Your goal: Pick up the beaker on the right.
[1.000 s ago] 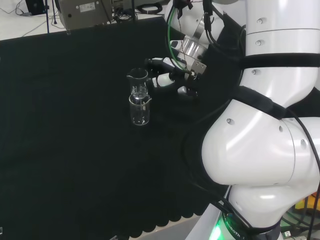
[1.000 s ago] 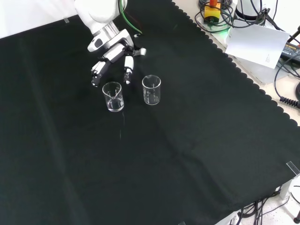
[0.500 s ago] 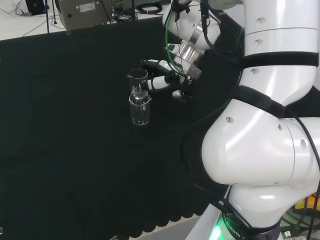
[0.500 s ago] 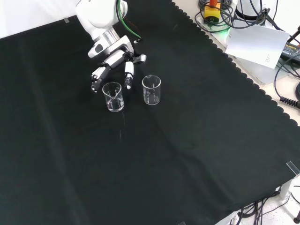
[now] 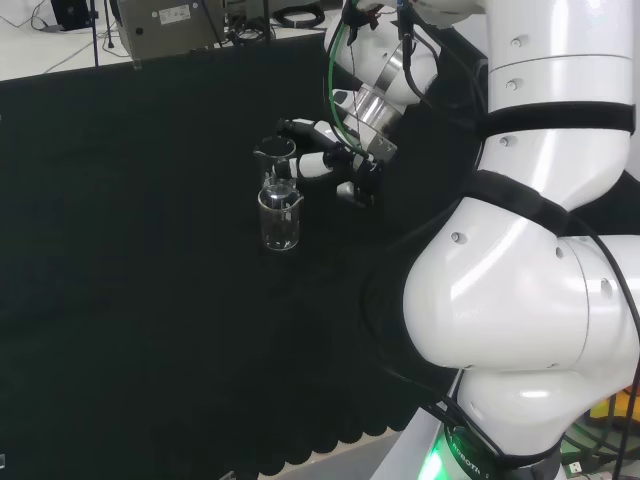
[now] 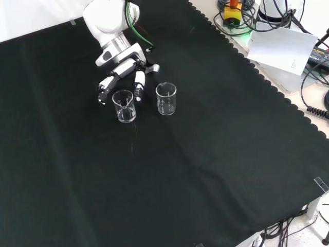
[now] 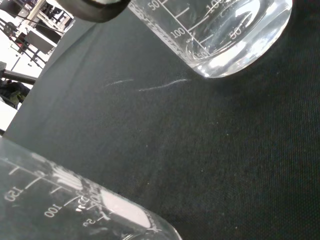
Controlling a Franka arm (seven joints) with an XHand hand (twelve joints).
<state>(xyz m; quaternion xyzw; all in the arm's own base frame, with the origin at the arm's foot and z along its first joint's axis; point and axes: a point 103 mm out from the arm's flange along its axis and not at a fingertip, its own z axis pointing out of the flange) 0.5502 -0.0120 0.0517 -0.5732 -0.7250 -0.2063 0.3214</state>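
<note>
Hand (image 6: 123,72): you see fingers spread, holding nothing, just behind left beaker (image 6: 124,106) | right beaker (image 6: 166,98): upright on cloth (image 6: 205,170), toward bench's far edge in front view, untouched

The surface (image 6: 216,154) is covered in matt black cloth with a fine woven grain and a scalloped edge. Two beakers, one (image 6: 125,106) beside the other (image 6: 166,98), are clear, glossy and smooth, with white printed marks. The robot hand (image 6: 123,77) looks like smooth black and white plastic.
</note>
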